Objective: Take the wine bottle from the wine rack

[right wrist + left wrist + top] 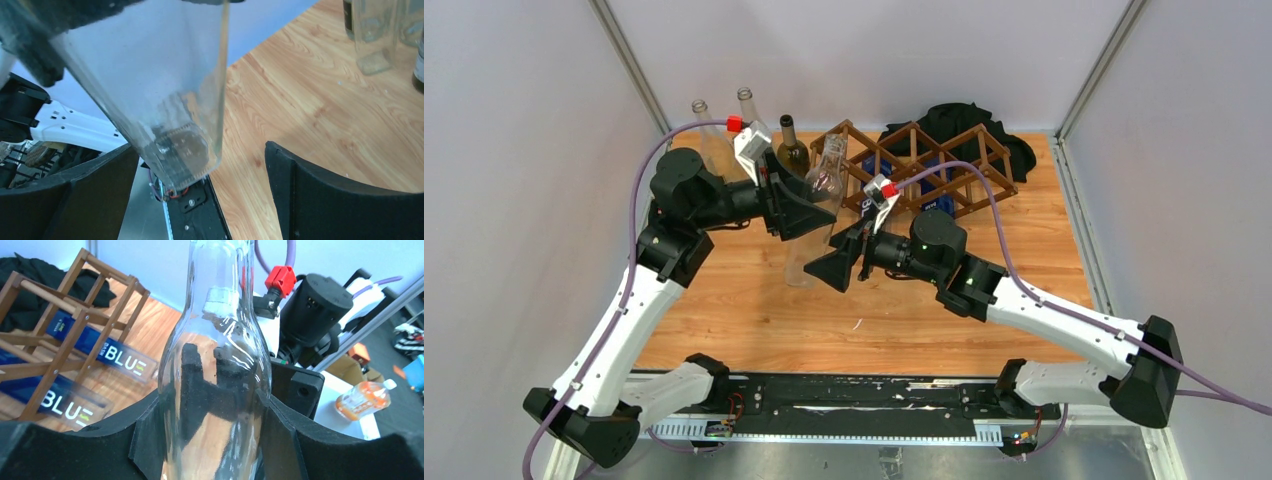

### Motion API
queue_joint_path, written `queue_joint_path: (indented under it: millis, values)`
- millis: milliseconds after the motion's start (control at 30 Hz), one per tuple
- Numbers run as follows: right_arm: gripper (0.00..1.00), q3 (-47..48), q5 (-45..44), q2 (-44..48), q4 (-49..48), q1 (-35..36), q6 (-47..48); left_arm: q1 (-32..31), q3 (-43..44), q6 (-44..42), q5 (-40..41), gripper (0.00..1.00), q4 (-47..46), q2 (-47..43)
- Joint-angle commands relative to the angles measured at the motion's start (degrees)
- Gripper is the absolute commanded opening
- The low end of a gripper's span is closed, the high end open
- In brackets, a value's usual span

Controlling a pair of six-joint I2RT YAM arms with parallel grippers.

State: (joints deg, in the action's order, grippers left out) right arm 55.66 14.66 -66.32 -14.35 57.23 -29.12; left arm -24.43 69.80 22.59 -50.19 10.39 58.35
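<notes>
A clear glass wine bottle (pixel 822 178) hangs tilted over the table, clear of the dark wooden wine rack (pixel 924 160). My left gripper (pixel 807 208) is shut on its body, and the black pads press both sides of the glass (pixel 215 385). The rack (pixel 65 325) stands behind, to the right. My right gripper (pixel 829 268) is open beside the bottle's base. In the right wrist view that base (pixel 170 125) hangs between the wide-apart fingers (pixel 340 200), nearer the left one and touching neither.
Blue boxes marked BLUE (pixel 117 357) lie in the rack's cells. A black cloth (pixel 964 125) is heaped behind the rack. Two clear bottles (pixel 706 130) and a dark one (pixel 792 148) stand at the back left, also showing as bottles (pixel 372 35) in the right wrist view.
</notes>
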Motion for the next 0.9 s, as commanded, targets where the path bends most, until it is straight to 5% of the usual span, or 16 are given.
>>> queue_joint_path:
  millis: [0, 233, 400, 467, 533, 633, 867]
  values:
    - [0.99, -0.90, -1.40, -1.43, -9.47, 0.76, 0.74, 0.08, 0.21, 12.36, -5.41, 0.00, -12.49, -1.58]
    - [0.95, -1.25, 3.09, -2.77, -17.68, 0.78, -3.08, 0.08, -0.59, 16.05, -5.67, 0.00, -15.89, -2.50]
    - [0.71, -1.13, 4.01, -2.26, -16.74, 0.78, -3.75, 0.08, -0.81, 15.47, -5.80, 0.00, -15.77, -2.95]
    - [0.54, -1.36, 3.39, -1.45, -15.48, 0.78, -3.56, 0.08, -0.81, 14.67, -5.56, 0.16, -15.04, -3.06]
    - [0.27, -0.93, 2.80, -0.59, -12.71, 0.78, -2.97, 0.08, -0.20, 12.60, -4.96, 0.63, -12.91, -3.01]
    - [0.01, 0.47, 1.94, 0.40, -6.55, 0.78, -0.95, 0.08, 2.35, 6.92, -4.38, 0.97, -5.34, -2.61]
    - [0.00, 0.65, -0.52, 2.13, 2.26, 2.13, 5.35, 0.25, 5.08, 2.04, -3.99, 0.99, -2.09, -2.37]
